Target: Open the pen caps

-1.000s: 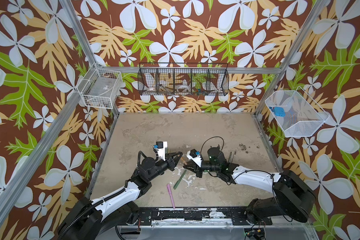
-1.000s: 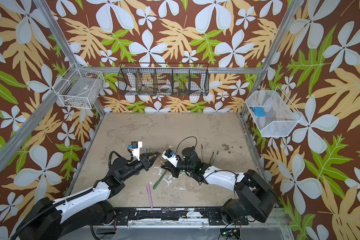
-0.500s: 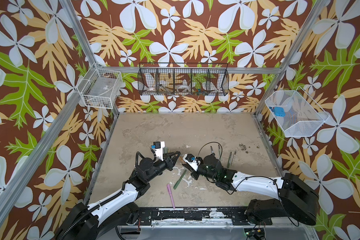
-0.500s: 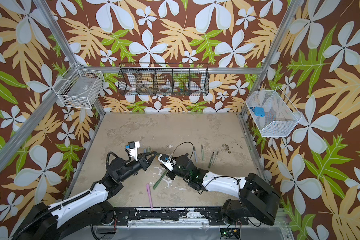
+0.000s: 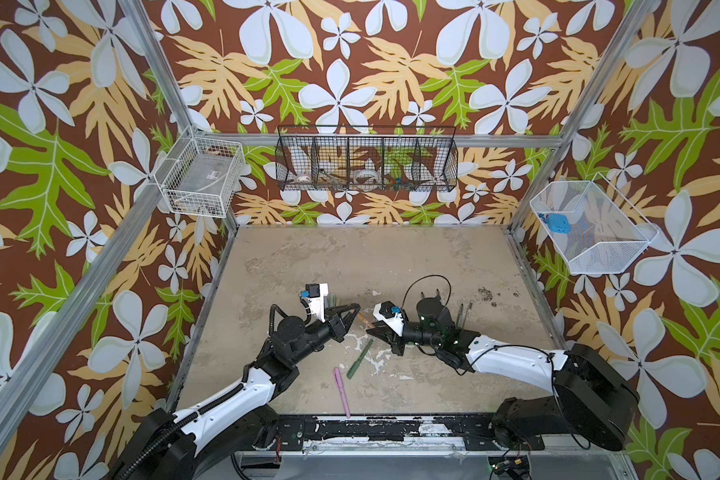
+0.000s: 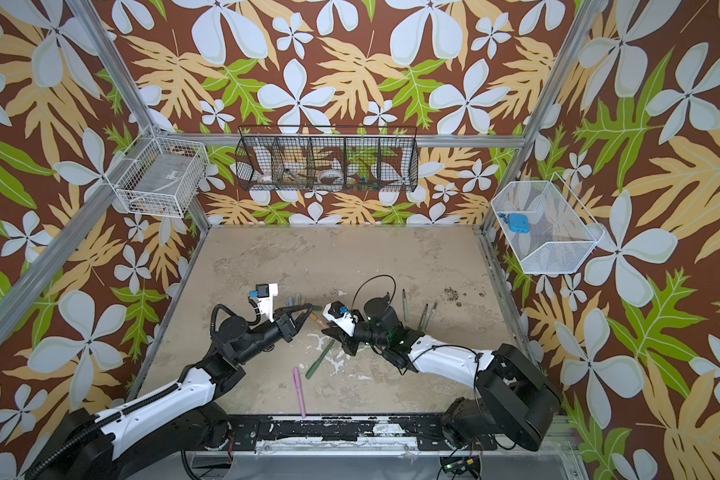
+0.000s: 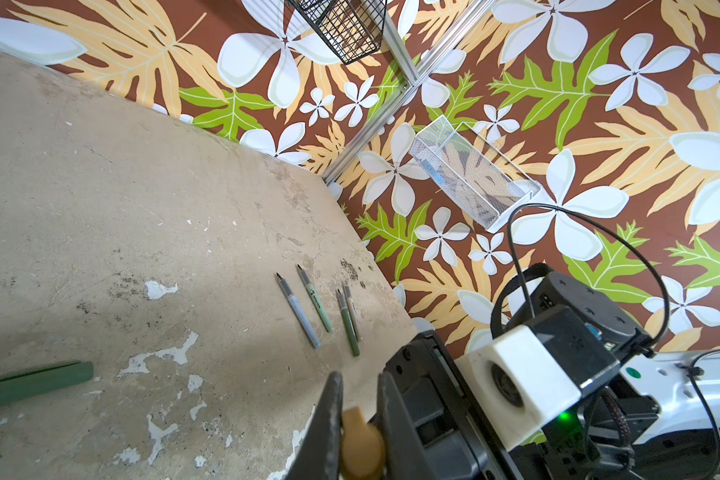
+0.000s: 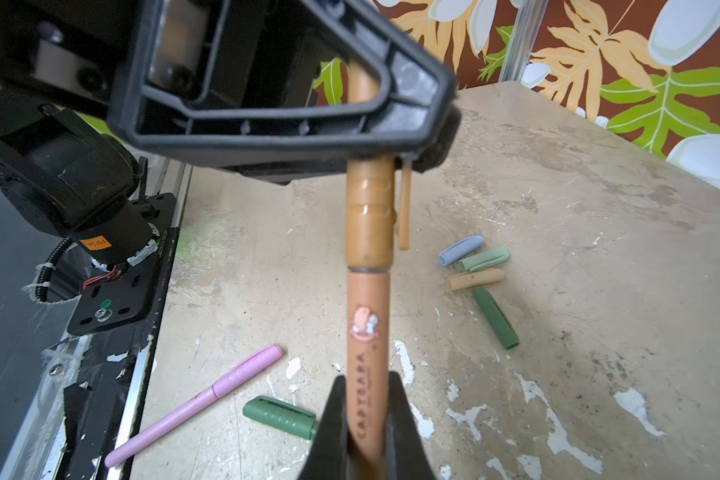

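A brown pen [image 8: 366, 324] hangs at a slant above the table between both grippers. My left gripper [image 7: 360, 411] is shut on its brown cap [image 8: 368, 216], whose end shows between the fingers [image 7: 360, 440]. My right gripper [image 8: 366, 382] is shut on the pen's body. Cap and body meet at a seam with no gap showing. In both top views the two gripper tips [image 5: 356, 309] [image 5: 371, 328] nearly touch at mid-table, also seen as left gripper [image 6: 310, 307] and right gripper [image 6: 327, 330]. Loose pen caps lie together: light blue [image 8: 461, 250], light green [image 8: 484, 258], beige [image 8: 474, 278], dark green [image 8: 495, 318].
A capped green pen [image 5: 360, 357] and a capped pink pen [image 5: 341, 390] lie near the front of the table. Several uncapped pen bodies [image 7: 298, 309] lie in a row behind my right arm [image 5: 460, 313]. Wire baskets hang on the walls [image 5: 366, 160].
My right arm dipped slightly toward the left and came back. Both grippers stay shut on the brown pen, and nothing on the table has moved.
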`<state>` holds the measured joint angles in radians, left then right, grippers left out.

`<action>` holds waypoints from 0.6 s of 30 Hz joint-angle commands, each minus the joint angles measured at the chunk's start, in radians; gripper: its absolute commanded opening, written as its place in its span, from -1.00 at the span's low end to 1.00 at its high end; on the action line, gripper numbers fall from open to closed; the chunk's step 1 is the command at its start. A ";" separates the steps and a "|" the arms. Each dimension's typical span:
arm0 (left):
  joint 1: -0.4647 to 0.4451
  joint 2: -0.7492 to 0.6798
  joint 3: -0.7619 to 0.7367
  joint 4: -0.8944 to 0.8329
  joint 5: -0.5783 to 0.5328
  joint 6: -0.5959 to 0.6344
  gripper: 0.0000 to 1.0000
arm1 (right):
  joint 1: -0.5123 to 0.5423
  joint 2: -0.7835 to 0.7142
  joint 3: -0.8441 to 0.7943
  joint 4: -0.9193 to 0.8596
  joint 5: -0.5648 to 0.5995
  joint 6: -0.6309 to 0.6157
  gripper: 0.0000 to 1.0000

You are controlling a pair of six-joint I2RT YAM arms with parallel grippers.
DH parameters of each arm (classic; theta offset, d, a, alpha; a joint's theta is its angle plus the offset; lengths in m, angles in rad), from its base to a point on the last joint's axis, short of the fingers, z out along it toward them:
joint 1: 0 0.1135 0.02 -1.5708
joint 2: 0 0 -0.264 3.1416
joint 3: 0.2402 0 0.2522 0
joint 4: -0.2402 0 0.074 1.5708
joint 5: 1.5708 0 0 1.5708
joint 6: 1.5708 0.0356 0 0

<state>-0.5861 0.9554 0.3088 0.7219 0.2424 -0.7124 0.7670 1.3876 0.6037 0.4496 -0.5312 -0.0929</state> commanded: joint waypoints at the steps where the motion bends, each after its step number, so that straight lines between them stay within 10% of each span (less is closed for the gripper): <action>1: 0.029 -0.016 0.002 0.093 -0.184 0.027 -1.00 | -0.001 0.011 -0.006 -0.207 -0.042 -0.017 -1.00; 11: 0.042 -0.028 0.000 0.077 -0.201 0.019 -1.00 | 0.158 0.045 0.017 -0.249 0.545 -0.058 -1.00; 18: 0.075 -0.025 -0.004 0.075 -0.203 -0.002 -1.00 | 0.159 0.009 0.001 -0.250 0.571 -0.056 -1.00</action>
<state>-0.5430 0.9352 0.3000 0.6716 0.2398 -0.7383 0.9310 1.3949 0.6170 0.4316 -0.0864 -0.1543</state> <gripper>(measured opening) 0.149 0.087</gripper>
